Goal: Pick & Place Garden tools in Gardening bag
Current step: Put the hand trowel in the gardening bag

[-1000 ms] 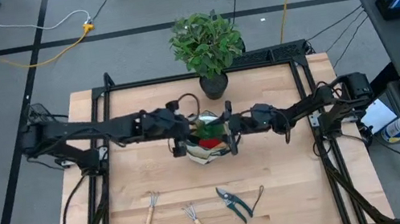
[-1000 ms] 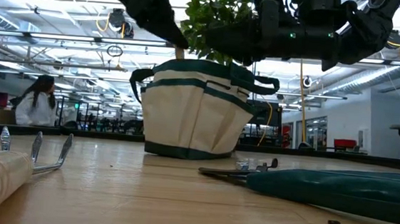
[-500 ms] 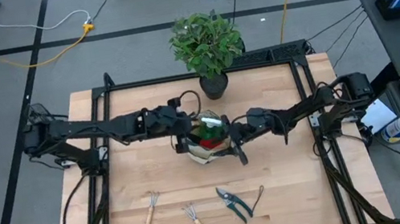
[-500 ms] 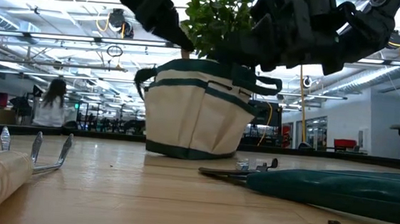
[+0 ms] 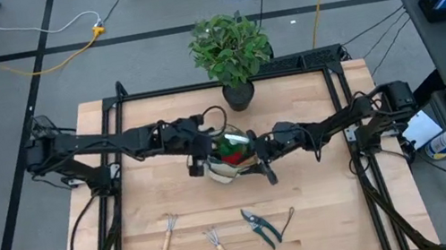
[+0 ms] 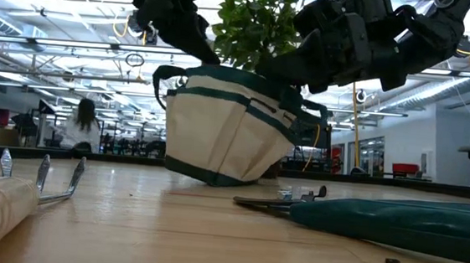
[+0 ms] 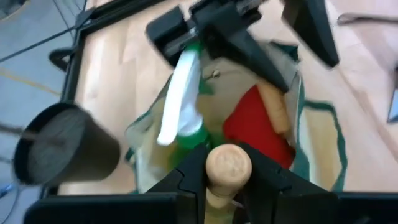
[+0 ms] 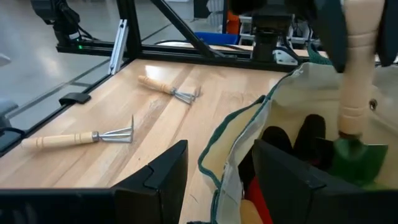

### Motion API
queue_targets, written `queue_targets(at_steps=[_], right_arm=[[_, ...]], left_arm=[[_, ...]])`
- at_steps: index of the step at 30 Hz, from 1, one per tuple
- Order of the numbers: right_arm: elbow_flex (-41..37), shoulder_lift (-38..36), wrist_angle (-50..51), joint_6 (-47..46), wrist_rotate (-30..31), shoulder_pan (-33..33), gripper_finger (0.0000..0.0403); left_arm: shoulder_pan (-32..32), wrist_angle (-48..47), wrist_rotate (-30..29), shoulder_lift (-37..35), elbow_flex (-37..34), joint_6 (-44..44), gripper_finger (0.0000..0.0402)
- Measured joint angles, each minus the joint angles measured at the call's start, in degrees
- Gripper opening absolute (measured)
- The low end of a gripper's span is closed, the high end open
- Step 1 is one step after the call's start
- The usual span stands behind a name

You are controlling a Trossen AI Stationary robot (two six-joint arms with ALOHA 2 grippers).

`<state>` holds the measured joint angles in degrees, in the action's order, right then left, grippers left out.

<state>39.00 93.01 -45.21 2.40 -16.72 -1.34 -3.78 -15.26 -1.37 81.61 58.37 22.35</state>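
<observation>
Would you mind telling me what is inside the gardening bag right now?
Inside the gardening bag are a green spray bottle, red-black gloves and a wooden-handled tool held by the left gripper. The tool's head and the bag's bottom are hidden.

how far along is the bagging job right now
Partly done. The bag already holds red gloves and a green spray bottle. In hand: the left gripper, jaws shut on a wooden-handled tool, is putting it into the bag, which sits tilted, while the right gripper is at its rim. Left: two rakes and pruners.
</observation>
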Motion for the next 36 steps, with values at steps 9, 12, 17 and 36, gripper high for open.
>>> queue_targets(at_steps=[9,12,17,36], right_arm=[[-0.1,0.1,-1.8,-0.1,0.0,0.1,0.0171],[-0.1,0.1,-4.8,-0.1,-0.1,0.1,0.0171],[-0.1,0.1,-9.4,0.0,-0.1,0.1,0.0171],[0.0,0.0,-8.0,0.2,-0.1,0.1,0.0171]], left_arm=[[0.0,2.4,-3.0,3.0,-0.1,0.1,0.0165],[0.5,1.4,-2.7,3.6,0.0,0.3,0.0183],[2.6,1.7,-3.2,2.1,0.0,1.7,0.019],[4.0,-20.8,-16.6,-7.5,0.0,-13.2,0.0045]])
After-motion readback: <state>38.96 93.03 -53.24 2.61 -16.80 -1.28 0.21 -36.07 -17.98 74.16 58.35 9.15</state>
